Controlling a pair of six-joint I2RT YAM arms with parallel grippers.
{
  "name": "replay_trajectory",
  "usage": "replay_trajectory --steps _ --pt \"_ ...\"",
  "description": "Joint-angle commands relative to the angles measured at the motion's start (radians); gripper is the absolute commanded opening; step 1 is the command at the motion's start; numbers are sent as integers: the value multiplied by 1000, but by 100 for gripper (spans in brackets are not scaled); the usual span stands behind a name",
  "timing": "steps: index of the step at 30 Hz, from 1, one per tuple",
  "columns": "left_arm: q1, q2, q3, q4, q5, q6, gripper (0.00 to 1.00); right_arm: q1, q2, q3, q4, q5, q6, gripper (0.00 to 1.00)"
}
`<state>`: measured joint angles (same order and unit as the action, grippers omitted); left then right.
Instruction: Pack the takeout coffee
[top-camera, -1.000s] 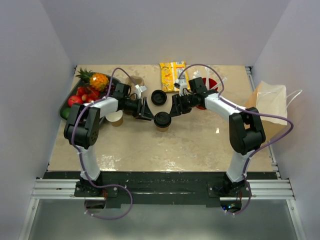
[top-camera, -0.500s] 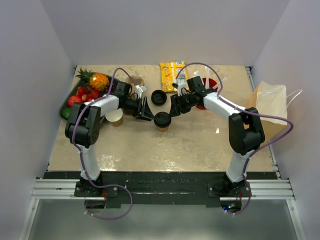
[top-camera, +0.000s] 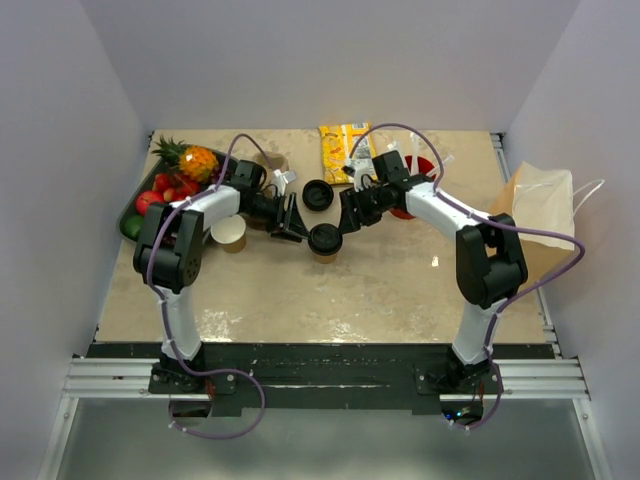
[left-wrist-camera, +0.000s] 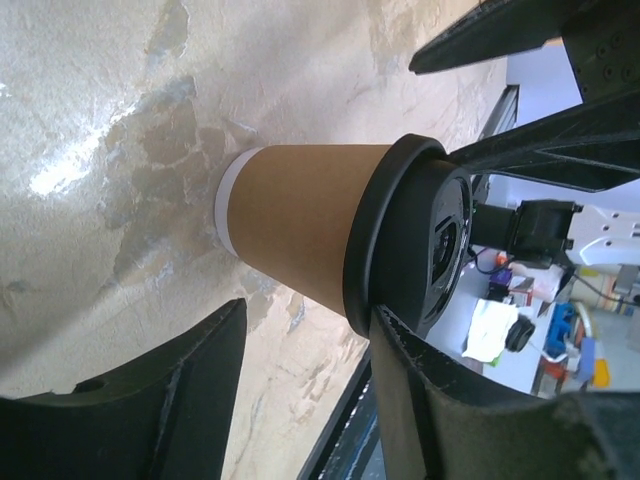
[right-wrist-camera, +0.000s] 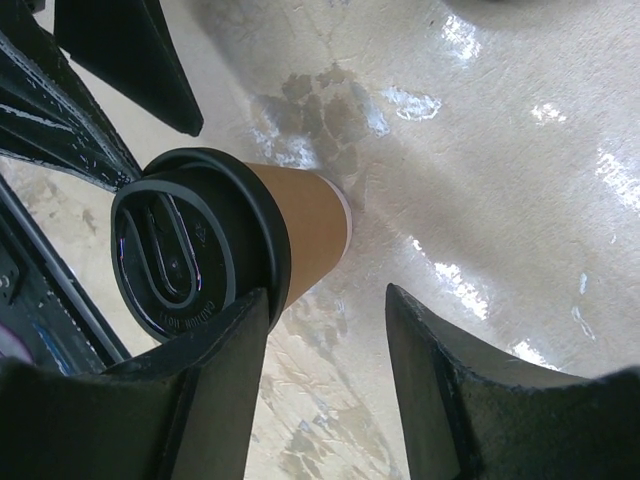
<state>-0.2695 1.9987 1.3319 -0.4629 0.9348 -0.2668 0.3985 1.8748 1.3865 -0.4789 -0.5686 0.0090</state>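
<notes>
Brown paper with a black lid: the takeout coffee (top-camera: 324, 240), one item, standing upright on the bench (top-camera: 300, 290) about midway between the left and right edges, somewhat nearer the near edge than the far one.

Left claw (top-camera: 297, 221): just beside the cup on its left, released, jaws spread. In the left wrist view one finger (left-wrist-camera: 440, 420) meets the rim of the lid and the other finger (left-wrist-camera: 150, 400) stands clear of the cup wall.

Right claw (top-camera: 343, 213): just beside the cup on its right, also released. In the right wrist view the lid overlaps one finger (right-wrist-camera: 210, 400), and the other finger (right-wrist-camera: 470, 400) is apart from the cup.

Other items on the bench:
- loose black lid (top-camera: 318, 194), just beyond the cup.
- lidless paper cup (top-camera: 229, 233), near the left edge.
- fruit tray (top-camera: 131, 214) with a pineapple (top-camera: 188, 159), far-left corner.
- yellow packet (top-camera: 343, 150), at the far edge.
- red cup (top-camera: 420, 168), behind the right arm.
- paper bag (top-camera: 540, 215), at the right edge.
</notes>
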Motion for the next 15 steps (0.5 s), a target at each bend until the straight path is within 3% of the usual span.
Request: replay_trajectory --steps 1,6,15 --pt "-30 43 -2 59 -171 124 59 45 18 49 -21 -36 -50 60" --pt "-27 -20 15 63 -59 178 62 34 -55 78 -27 -37 -76 70" --pt "-17 -109 -7 73 32 222 64 23 -131 28 -67 -14 -130 73"
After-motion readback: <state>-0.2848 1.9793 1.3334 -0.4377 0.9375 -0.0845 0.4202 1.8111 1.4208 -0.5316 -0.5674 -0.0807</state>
